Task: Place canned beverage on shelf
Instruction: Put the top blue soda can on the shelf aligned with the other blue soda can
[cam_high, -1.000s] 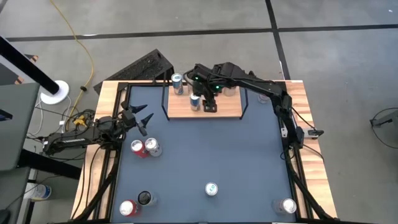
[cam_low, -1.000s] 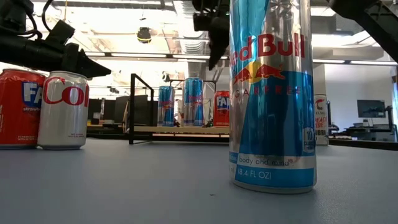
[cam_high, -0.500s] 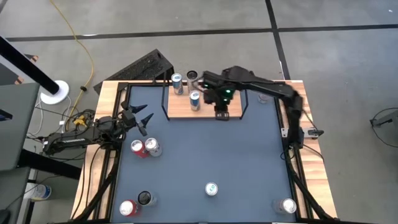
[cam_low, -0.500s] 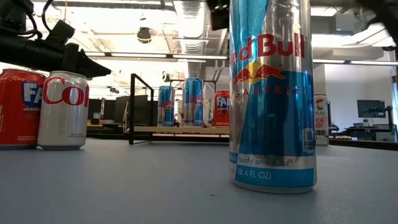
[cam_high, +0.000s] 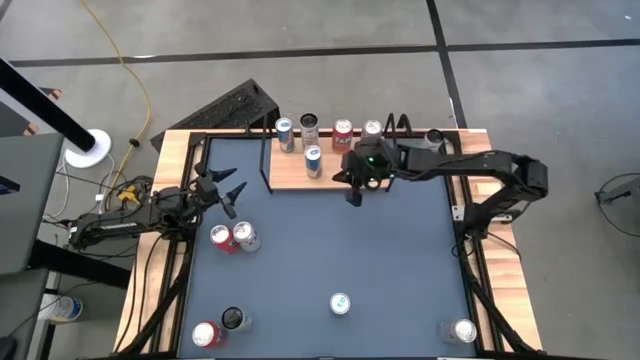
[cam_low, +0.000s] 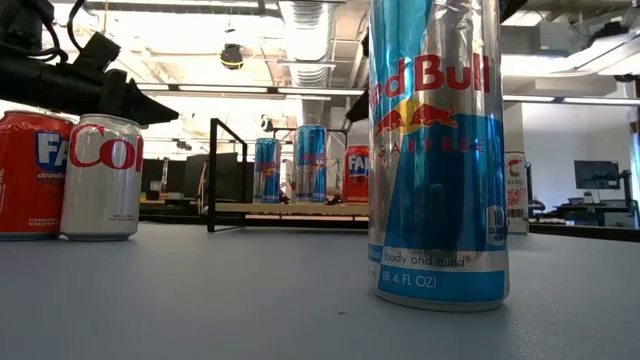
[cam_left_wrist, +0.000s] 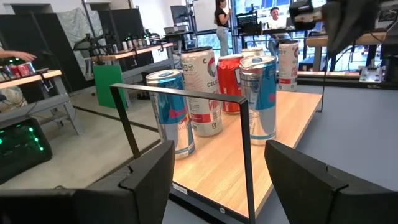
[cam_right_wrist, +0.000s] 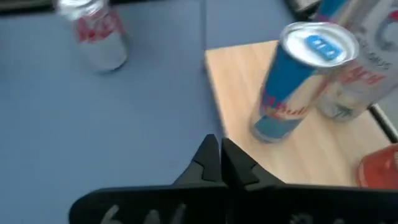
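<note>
Right gripper (cam_high: 353, 196) pinched closed, empty, just off the shelf (cam_high: 330, 175) edge; blue can (cam_right_wrist: 297, 84) standing beyond its tips. Left gripper (cam_high: 228, 196) spread wide, holding nothing.

In the low view a tall blue can (cam_low: 434, 150) near the camera hides the right pincer; beyond that pincer, a red can (cam_right_wrist: 380, 167) is cut off.

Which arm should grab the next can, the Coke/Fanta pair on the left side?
Left. The left gripper hangs open beside the Coke can and Fanta can. The right gripper, jaws shut, is at the shelf.
</note>
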